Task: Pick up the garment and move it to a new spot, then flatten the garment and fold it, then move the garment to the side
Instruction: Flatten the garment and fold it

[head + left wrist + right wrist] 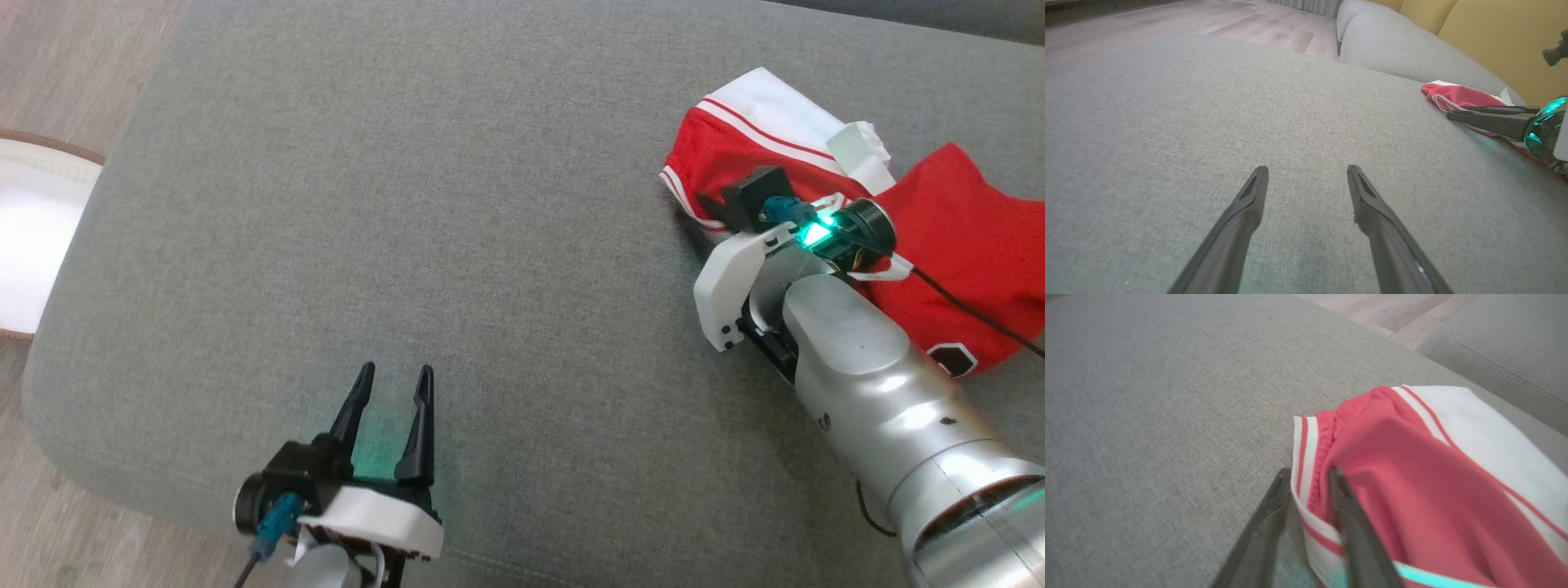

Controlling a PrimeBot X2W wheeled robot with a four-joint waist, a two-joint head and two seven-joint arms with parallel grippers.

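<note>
The garment is red with white striped bands and lies crumpled at the right of the grey cushion. My right gripper is at the garment's left edge. In the right wrist view its two fingers stand close together on either side of the striped hem, pinching it. The left wrist view shows the garment at the far right, with the right gripper low against it. My left gripper rests near the cushion's front edge, far to the garment's left. It is open over bare fabric.
A white round object with a brown rim sits on the wooden floor past the cushion's left edge. A second grey cushion and a yellow backrest lie beyond the garment. A black cable trails over the garment from the right wrist.
</note>
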